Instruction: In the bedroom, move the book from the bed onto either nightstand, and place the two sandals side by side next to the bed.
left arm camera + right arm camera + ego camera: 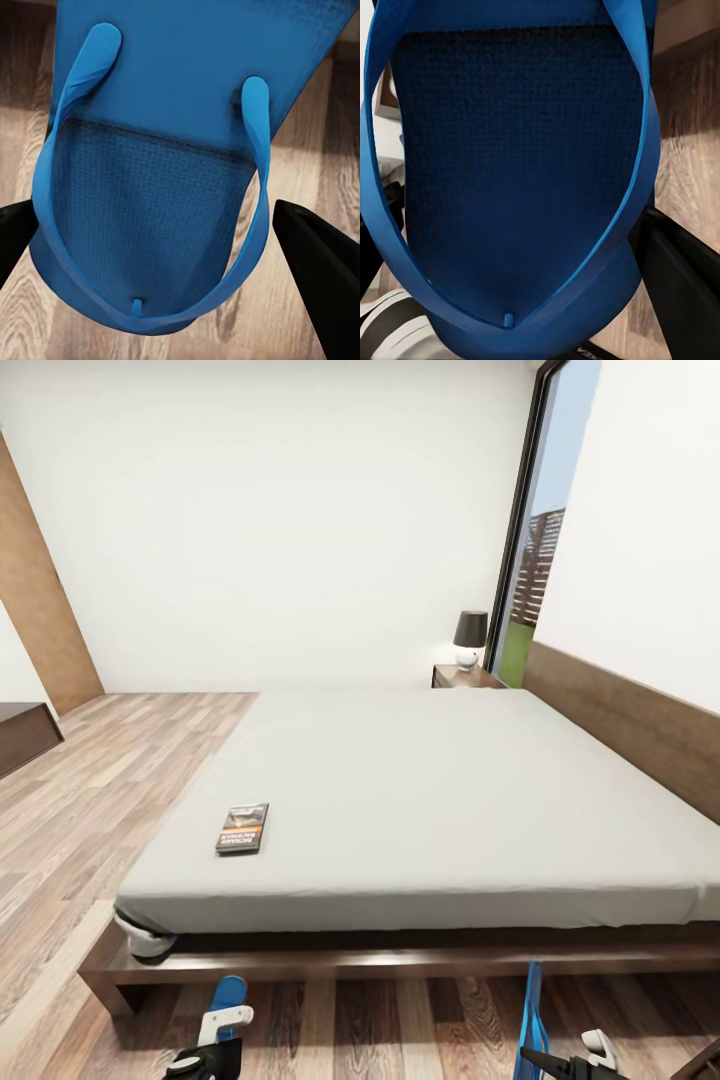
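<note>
The bedroom has a wood-plank floor [90, 800], white walls and a tall dark-framed window [535, 550] at the far right. At the near left, the left hand [212, 1050] grasps one blue sandal [228, 994], which hangs just in front of the bed frame; in the left wrist view the sole [187, 150] lies between the dark fingers [319, 277] above the planks. Further right, the book [243, 828] lies flat on the bed [420, 800], near its left edge and close to the near corner. The nightstand [462, 677] with its lamp stands well apart, at the far side beside the window. At the near right, the right hand [572, 1063] holds the second sandal [531, 1015] upright. The sandals look light, soft and bendy, best pinched at the sole edge. The book seems thin and stiff, probably easiest gripped across an edge after sliding it toward the mattress border.
</note>
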{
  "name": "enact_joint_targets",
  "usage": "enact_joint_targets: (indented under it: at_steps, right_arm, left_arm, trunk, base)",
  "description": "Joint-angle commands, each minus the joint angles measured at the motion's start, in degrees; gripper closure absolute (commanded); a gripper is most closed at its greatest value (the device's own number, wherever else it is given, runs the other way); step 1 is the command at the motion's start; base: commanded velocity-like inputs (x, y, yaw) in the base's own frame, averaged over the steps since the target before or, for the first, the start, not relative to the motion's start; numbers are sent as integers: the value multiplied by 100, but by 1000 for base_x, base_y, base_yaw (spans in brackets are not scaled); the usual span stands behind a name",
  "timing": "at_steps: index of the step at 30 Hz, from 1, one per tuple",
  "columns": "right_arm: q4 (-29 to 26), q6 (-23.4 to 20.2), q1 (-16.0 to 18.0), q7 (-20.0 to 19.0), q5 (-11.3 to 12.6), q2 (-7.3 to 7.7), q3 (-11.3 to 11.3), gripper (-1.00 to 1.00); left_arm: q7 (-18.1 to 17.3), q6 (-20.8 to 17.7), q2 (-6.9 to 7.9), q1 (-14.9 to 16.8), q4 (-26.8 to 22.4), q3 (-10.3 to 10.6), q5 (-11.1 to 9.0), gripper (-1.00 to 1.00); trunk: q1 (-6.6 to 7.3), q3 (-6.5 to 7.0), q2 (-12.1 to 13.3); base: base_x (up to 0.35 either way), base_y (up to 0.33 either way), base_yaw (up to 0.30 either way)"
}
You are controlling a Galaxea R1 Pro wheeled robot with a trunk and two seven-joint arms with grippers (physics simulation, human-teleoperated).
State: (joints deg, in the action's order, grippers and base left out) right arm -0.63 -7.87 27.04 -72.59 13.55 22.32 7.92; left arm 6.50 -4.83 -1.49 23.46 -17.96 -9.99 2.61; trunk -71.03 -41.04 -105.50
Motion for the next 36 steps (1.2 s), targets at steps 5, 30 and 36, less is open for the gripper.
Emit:
enact_joint_targets:
  at_steps: [5,30,36]
  right_arm:
    - [1,-57,3,-18,-19,1,51,100]
    - [1,-14,3,24,-25,1,43,100]
    - [1,-14,3,34,-26,1,43,100]
  left_arm:
    - [10,-31,-15,-7,-18,-20,30,100]
    - [10,-26,-18,-15,-14,-20,29,100]
    - [10,-73,-5,-16,-22,-30,22,100]
  trunk:
    - [-110,-96,-205]
    - [-659,-544,-1207]
    - [-791,-652,-1448]
  base:
    - [0,0,0]
    - [0,0,0]
    - [0,0,0]
